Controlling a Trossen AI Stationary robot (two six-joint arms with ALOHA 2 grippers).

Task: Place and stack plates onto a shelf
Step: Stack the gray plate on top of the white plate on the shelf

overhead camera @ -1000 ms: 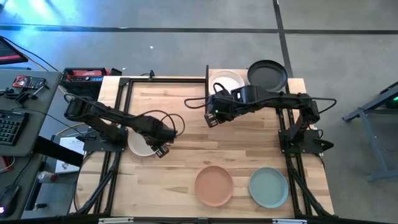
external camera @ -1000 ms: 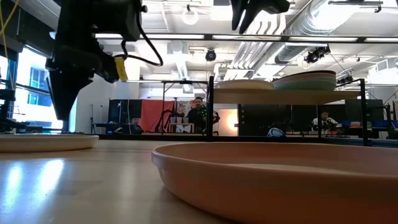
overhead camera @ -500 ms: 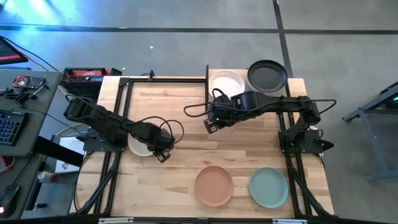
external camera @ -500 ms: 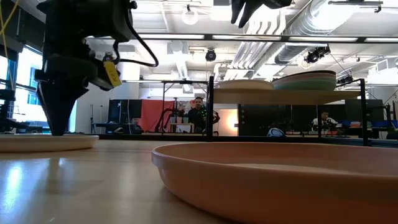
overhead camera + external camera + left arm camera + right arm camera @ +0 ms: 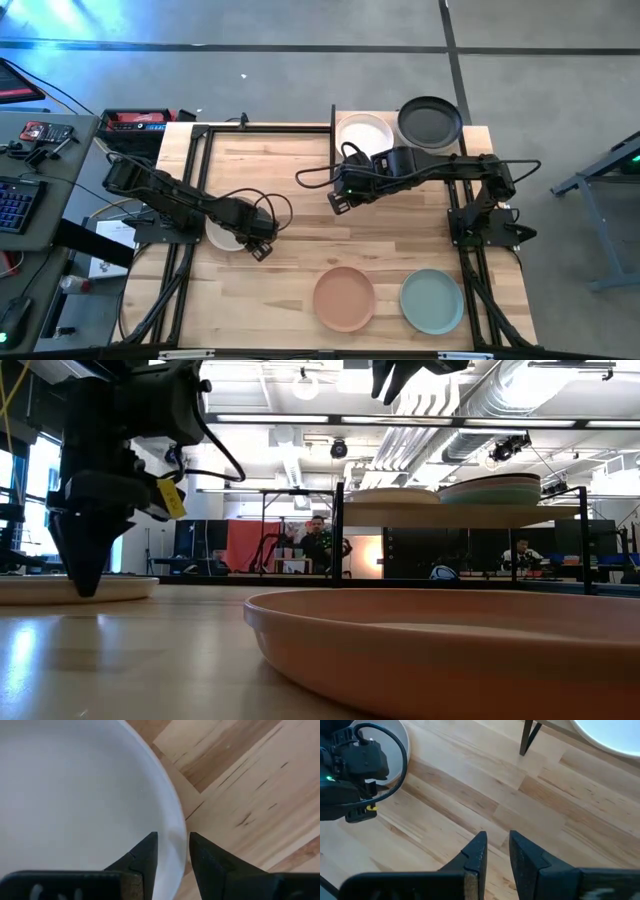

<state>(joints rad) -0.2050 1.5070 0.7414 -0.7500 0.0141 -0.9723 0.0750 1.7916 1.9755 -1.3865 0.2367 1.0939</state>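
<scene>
The left gripper (image 5: 172, 851) is low over the right rim of a white plate (image 5: 222, 236) that lies on the left side of the table (image 5: 300, 200). In the left wrist view its 2 fingers (image 5: 142, 857) straddle the plate's rim with a narrow gap, 1 finger over the inside and 1 over the wood outside; whether they already pinch the rim I cannot tell. In the low view the fingertips come down to about the plate's edge.

The right gripper (image 5: 338, 200) hangs above bare wood near the middle of the table, just in front of the shelf (image 5: 400, 135), holding nothing. Its fingers (image 5: 475, 855) stand slightly apart.

The shelf stands at the far right of the table. On it lie 2 stacks of plates: a white-topped one (image 5: 362, 132) on the left and a black-topped one (image 5: 430, 120) on the right. In the low view the right stack seems to be several plates deep, though the colours are hard to make out.

At the near edge lie a terracotta plate (image 5: 344, 298) and, to its right, a sage green plate (image 5: 432, 301), close together but not touching
</scene>
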